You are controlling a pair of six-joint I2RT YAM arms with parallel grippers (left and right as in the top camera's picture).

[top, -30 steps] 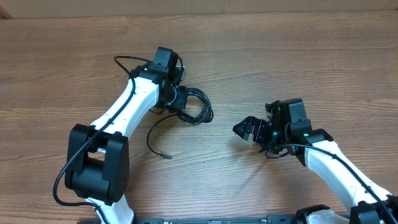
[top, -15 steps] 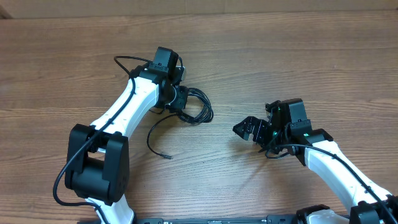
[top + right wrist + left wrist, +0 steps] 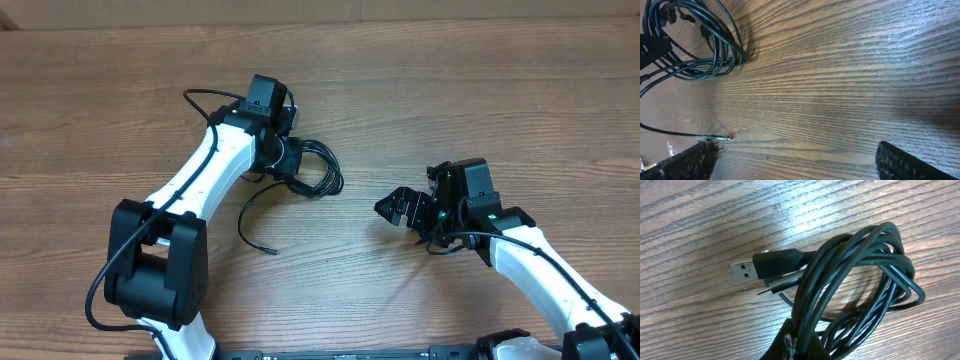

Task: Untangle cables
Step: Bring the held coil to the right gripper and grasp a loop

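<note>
Wood table (image 3: 480, 90). The left gripper (image 3: 287, 158) is right at the bundle of cables (image 3: 322, 172), pinched closed, I think on its loops. The right gripper (image 3: 402, 207) sits well right of the bundle, spread wide and holding nothing. A USB plug (image 3: 747, 271) pokes out of the bundle.

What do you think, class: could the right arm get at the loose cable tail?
Probably yes: only bare table lies between the right arm and the loose cable tail; its jaws stand open and empty, and the left arm holds only the coiled bundle.
</note>
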